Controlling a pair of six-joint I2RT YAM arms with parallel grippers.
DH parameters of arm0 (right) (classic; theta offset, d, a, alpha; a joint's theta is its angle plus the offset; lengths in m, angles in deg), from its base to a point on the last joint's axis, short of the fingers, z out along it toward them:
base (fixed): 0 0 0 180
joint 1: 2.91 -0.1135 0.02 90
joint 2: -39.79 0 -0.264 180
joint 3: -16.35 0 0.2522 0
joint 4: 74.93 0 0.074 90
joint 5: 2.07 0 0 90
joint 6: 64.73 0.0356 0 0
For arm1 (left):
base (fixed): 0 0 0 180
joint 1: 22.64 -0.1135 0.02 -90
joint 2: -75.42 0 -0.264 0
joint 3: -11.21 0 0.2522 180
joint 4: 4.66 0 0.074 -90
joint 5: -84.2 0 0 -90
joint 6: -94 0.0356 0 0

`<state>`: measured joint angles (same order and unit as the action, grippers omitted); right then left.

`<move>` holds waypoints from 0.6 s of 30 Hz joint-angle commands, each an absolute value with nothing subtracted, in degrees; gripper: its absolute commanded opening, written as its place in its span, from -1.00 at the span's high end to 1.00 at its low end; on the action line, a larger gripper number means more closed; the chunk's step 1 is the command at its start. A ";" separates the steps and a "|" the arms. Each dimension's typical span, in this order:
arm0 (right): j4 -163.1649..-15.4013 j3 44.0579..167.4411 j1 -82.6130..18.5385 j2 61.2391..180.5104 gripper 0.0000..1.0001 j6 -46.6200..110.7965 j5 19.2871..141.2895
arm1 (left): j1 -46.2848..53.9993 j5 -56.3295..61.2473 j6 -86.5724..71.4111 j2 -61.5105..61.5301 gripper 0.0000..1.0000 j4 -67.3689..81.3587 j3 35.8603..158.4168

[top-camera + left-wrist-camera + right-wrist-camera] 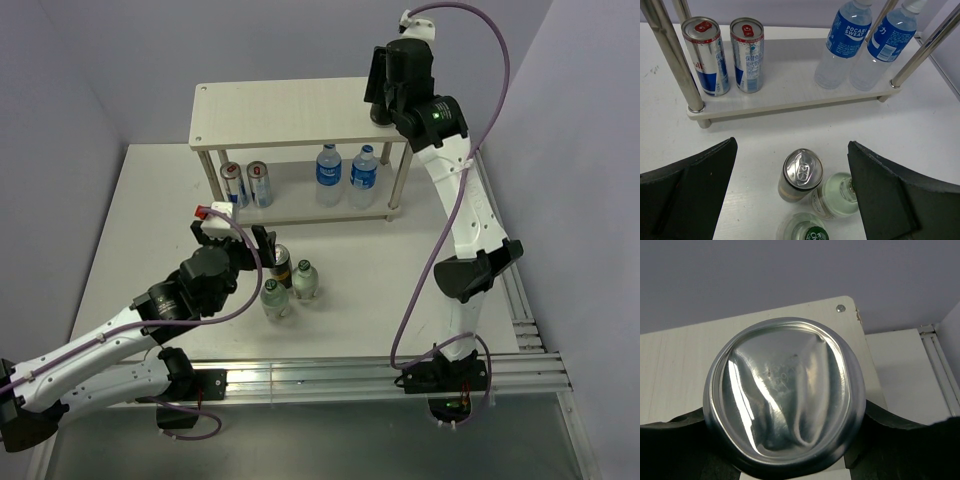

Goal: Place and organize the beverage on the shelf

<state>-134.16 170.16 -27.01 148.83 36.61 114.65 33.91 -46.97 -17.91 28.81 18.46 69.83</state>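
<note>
now, my right gripper (382,105) squeezed silver can (784,400) at shelf (290,105) top, right corner. four drinks (328,170) sat on lower board (300,200). left gripper (792,150), spread wide, hung over three drinks (802,172) waiting on table (150,200).

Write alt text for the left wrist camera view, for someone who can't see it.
The left gripper, jaws wide open, hangs over a beige can and two greenish bottles on the white table. Behind them, the shelf's lower board holds two silver cans at left and two Pocari Sweat bottles at right.
</note>
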 commanded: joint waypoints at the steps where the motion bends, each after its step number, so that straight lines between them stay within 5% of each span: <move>1: -131.84 173.12 -26.20 146.58 1.00 38.19 111.83 | 34.05 -45.97 -17.71 29.27 -0.99 16.39 69.44; 12: -128.68 165.38 -27.96 145.44 1.00 36.79 115.08 | 34.31 -46.23 -17.80 30.33 -0.99 16.13 69.00; 15: -127.98 163.63 -28.92 145.27 0.30 36.70 116.84 | 34.57 -46.93 -17.80 30.50 -0.99 16.57 69.09; 16: -127.45 162.84 -29.19 145.09 -0.21 36.53 117.28 | 34.66 -47.28 -17.80 30.59 -0.99 16.66 69.09; 18: -125.96 160.39 -29.72 143.95 -0.53 36.44 118.07 | 34.93 -47.55 -17.80 30.94 -0.99 16.66 69.09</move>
<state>-129.29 163.24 -28.49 146.79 37.00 115.98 34.44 -46.66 -17.91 29.77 18.36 69.20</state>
